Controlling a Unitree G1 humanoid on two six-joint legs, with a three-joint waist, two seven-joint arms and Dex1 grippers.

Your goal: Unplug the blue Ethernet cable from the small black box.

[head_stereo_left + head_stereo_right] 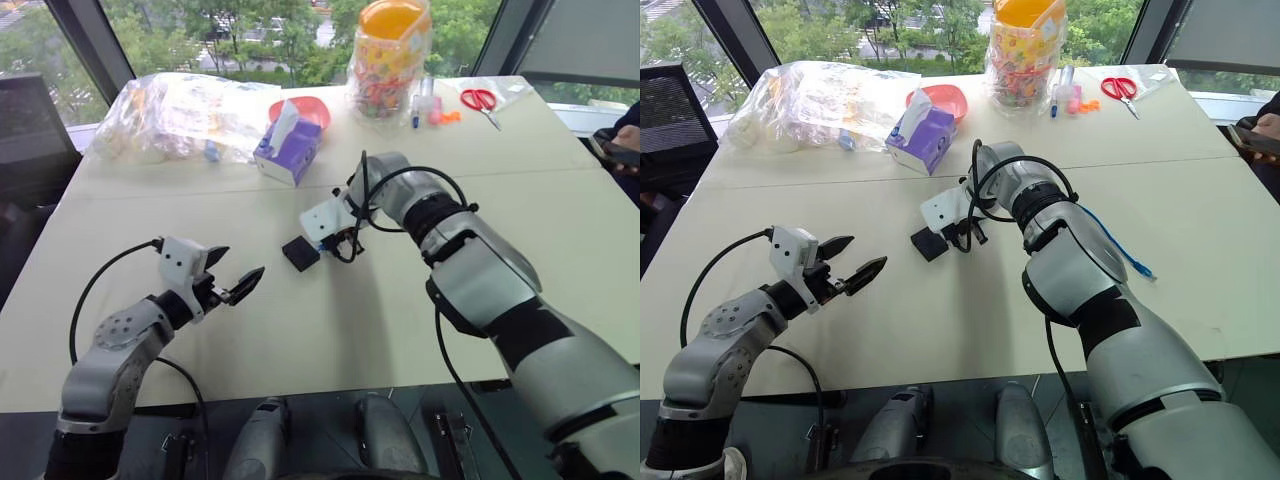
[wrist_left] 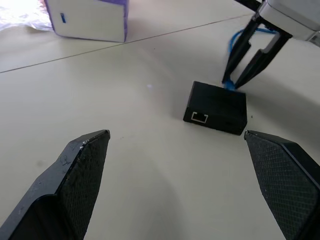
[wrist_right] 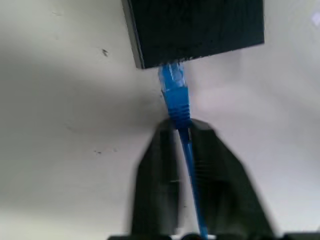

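The cable [image 3: 175, 95], a thin bright-blue cord with a ribbed boot, is plugged into one edge of the box [image 2: 216, 108], a small flat matte-black square lying near the middle of the pale smooth bench [image 1: 300, 330]. An open socket shows on the box's other side. The right hand [image 3: 182, 137] points steeply down just beside the box, its two black fingers pressed together on the cord right behind the plug. The rest of the cord trails past the right arm toward the bench's right side. The left hand [image 1: 232, 272] hovers nearer the front edge, well apart from the box, its textured wedge-shaped fingers spread wide with nothing between them. Farther back stand a purple tissue box [image 1: 289, 150], a crinkled clear plastic bag [image 1: 180, 115] and red-handled scissors [image 1: 481, 101]
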